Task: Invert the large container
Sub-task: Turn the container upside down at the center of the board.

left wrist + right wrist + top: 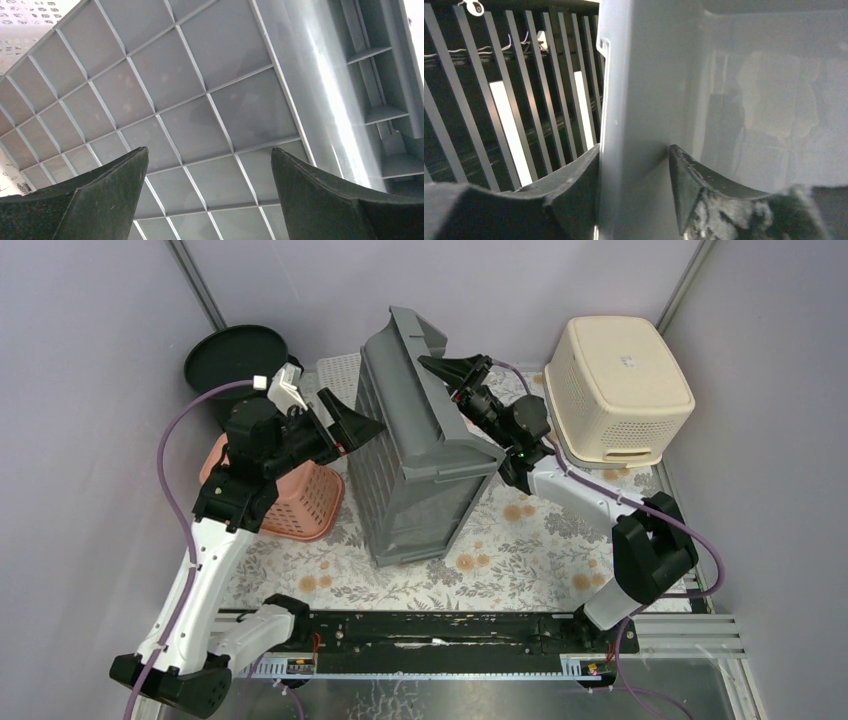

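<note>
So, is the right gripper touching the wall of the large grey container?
Touching. In the right wrist view the large grey container has its wall between the fingers of the right gripper, and the finger on the picture's left lies flush against it.

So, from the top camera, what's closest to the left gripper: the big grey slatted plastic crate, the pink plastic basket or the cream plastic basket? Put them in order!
From the left gripper:
1. big grey slatted plastic crate, right at its fingertips.
2. pink plastic basket, under that arm.
3. cream plastic basket, far across on the right.
</note>
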You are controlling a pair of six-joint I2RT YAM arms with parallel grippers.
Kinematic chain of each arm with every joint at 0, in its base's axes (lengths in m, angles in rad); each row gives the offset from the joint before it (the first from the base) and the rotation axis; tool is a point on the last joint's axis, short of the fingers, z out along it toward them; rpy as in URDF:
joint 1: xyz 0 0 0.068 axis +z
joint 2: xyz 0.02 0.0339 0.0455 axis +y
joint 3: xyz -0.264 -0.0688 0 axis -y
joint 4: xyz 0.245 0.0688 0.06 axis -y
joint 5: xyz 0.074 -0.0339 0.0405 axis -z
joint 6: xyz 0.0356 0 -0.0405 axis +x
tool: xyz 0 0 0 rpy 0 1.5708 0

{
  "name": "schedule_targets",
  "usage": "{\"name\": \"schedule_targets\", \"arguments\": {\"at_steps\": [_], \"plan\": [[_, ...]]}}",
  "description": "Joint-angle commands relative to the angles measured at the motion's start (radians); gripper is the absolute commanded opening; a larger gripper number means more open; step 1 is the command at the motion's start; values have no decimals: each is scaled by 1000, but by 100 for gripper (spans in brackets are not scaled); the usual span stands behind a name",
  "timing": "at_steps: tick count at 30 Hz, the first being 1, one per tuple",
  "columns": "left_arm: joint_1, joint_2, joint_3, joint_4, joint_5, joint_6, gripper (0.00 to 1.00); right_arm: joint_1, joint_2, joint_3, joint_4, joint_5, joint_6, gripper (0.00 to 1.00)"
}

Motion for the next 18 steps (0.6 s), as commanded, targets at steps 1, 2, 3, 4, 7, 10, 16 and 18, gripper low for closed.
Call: {"name": "schedule_targets", "arguments": {"at_steps": [1, 2, 3, 4, 7, 10, 16, 18], "plan": [[-2, 11, 28, 17, 34, 19, 100, 20, -74, -86, 150, -26, 70, 61], [-2, 14, 27, 17, 36, 19, 100, 16, -85, -109, 154, -30, 68, 63], [-2, 16, 26, 18, 38, 18, 100, 11, -95, -127, 151, -37, 63, 65], [-2, 16, 25, 21, 41, 17, 100, 5, -106, -141, 145, -45, 59, 67], [-2, 22, 19, 30, 48, 11, 100, -14, -134, -175, 130, -60, 42, 68], [-2, 25, 13, 44, 56, 3, 100, -39, -161, -202, 118, -75, 31, 71], [-2, 32, 4, 64, 69, -7, 100, -104, -215, -257, 76, -107, 2, 73], [-4, 36, 3, 68, 76, -8, 100, -124, -229, -269, 56, -118, -12, 73]]}}
